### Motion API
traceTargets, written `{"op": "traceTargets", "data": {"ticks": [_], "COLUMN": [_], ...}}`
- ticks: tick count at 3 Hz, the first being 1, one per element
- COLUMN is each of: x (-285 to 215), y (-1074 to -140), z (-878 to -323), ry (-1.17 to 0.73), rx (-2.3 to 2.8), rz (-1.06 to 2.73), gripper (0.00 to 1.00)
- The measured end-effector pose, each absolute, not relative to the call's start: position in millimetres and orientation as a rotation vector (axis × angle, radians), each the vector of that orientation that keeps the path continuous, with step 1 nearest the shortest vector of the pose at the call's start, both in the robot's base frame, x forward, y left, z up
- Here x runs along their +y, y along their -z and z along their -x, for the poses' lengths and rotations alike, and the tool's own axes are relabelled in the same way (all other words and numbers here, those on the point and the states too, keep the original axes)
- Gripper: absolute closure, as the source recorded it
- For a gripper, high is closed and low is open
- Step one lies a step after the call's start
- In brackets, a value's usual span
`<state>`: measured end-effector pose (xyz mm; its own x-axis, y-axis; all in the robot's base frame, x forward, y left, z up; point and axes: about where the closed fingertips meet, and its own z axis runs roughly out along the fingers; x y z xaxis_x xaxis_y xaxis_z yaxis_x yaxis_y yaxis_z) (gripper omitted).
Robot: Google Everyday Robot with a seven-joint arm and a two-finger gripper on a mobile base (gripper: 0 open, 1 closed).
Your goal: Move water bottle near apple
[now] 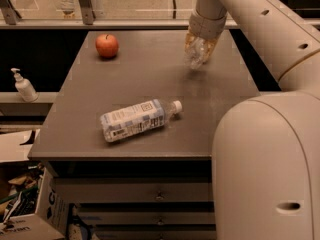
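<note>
The apple (107, 45) is round and red-orange and sits at the far left of the dark table (150, 84). The water bottle (196, 55) is small, clear and crinkled; it hangs tilted in my gripper (199, 46) over the table's far right part, its lower end close to the surface. The gripper is shut on the water bottle. The bottle is well to the right of the apple.
A larger bottle with a white-blue label and white cap (137, 119) lies on its side near the table's front. A white pump dispenser (23, 85) stands on a ledge at the left. Cardboard boxes (25, 204) sit on the floor at lower left. My arm's body (265, 169) fills the right foreground.
</note>
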<state>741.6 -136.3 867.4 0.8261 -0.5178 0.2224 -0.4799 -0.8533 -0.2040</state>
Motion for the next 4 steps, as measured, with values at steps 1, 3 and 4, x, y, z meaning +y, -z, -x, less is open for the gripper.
{"op": "traceTargets", "data": {"ticks": [1, 3, 4], "x": [-95.9, -6.5, 34.7], "y": [-865.4, -866.6, -872.2], "z": [-723.1, -705.1, -700.1], "ry": [0.343, 0.325, 0.338], "rx": [0.530, 0.073, -0.079], "rz": [2.899, 2.864, 2.821], "gripper": [1.00, 1.00, 1.00]}}
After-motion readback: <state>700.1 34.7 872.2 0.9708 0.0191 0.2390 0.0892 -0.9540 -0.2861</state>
